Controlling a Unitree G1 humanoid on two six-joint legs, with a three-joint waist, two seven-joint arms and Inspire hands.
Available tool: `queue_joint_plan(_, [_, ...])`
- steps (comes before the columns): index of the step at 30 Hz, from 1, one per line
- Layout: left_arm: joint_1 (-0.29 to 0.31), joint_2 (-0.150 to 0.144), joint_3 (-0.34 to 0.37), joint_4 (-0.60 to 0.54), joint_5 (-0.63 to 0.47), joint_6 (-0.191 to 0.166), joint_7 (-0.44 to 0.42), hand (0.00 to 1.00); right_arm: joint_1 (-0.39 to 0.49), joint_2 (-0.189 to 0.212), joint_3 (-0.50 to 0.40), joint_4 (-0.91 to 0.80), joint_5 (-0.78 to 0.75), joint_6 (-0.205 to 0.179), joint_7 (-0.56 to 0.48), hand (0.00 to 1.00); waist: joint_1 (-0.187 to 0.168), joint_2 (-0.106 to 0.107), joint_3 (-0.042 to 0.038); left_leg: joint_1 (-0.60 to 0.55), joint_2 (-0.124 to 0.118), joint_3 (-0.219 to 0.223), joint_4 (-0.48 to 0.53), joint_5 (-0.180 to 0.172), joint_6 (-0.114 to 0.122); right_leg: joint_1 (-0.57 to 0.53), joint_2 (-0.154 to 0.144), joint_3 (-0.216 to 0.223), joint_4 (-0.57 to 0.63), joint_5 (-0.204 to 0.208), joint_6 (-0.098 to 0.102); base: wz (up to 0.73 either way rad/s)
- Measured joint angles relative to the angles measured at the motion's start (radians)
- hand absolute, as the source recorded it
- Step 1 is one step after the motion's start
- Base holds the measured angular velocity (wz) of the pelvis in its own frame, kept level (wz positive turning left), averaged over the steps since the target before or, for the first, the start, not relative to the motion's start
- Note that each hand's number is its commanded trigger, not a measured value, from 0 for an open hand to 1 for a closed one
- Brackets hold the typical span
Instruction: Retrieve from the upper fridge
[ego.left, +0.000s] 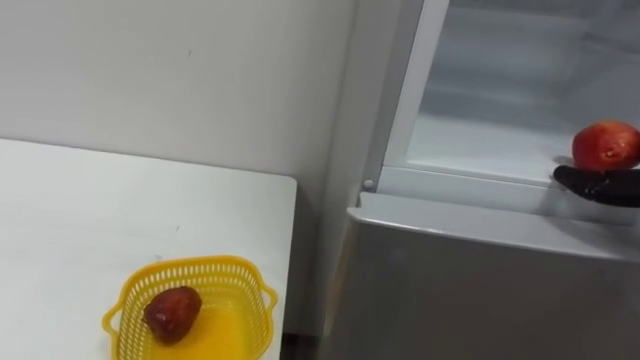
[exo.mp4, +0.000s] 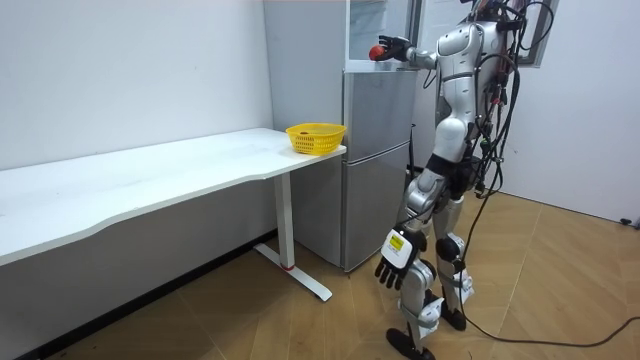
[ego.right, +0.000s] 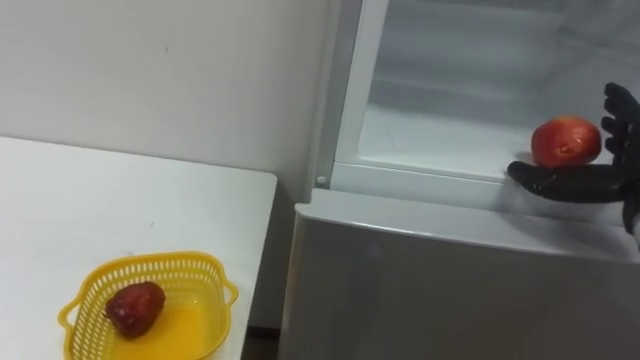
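The humanoid stands facing the open upper fridge compartment, its right hand raised to the mouth of the compartment with a red fruit in it. The fruit sits on the dark palm. The thumb reaches out beneath it and the fingers curl up around its far side, a loose cradle rather than a tight clamp. Fruit and hand hover just above the ledge where the compartment meets the closed lower fridge door, so the fruit looks to be at the threshold, barely out of the compartment. In the room view the left hand hangs by the thigh, fingers relaxed and holding nothing.

To the robot's left and lower down, a yellow basket stands near the corner of the white bench, just beside the fridge, with a dark red fruit lying in its left half.

Judging by the task, the step in hand is drawing the fruit clear and carrying it to that basket. Doing it well means:
- keeping the palm level so the round fruit cannot roll off the open side;
- firming the fingers before moving;
- pulling straight back past the ledge before swinging left;
- lowering into the free right half of the basket rather than dropping onto the fruit there.
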Motion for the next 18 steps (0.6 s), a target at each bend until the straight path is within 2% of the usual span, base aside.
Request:
queue_joint_plan(5, [0.003,-0.001,-0.001,-0.002,0.000,0.001,0.000,0.00,-0.058,-0.001,0.032,0.024,0.019,0.015,-0.007,0.00,0.000,-0.003,0.0009,-0.009,-0.001,-0.004,0.004,0.000,0.000,-0.004,0.000,-0.002,0.000,0.000,0.000,0.02])
queue_joint_plan(12, [0.005,-0.003,0.000,-0.025,-0.001,0.001,0.001,0.00,-0.075,-0.001,0.041,0.026,0.049,0.015,-0.007,0.00,0.011,-0.002,0.0004,-0.044,-0.003,-0.022,0.030,0.000,0.000,-0.027,0.000,-0.013,0.002,0.000,0.000,0.08])
queue_joint_plan(18, [0.004,-0.003,0.000,-0.027,-0.003,0.008,0.003,0.00,-0.147,-0.001,0.044,0.151,0.042,0.030,-0.001,0.00,0.016,0.003,0.0009,-0.056,-0.005,-0.035,0.036,0.001,-0.002,-0.031,-0.001,-0.023,0.002,0.000,0.000,0.06])
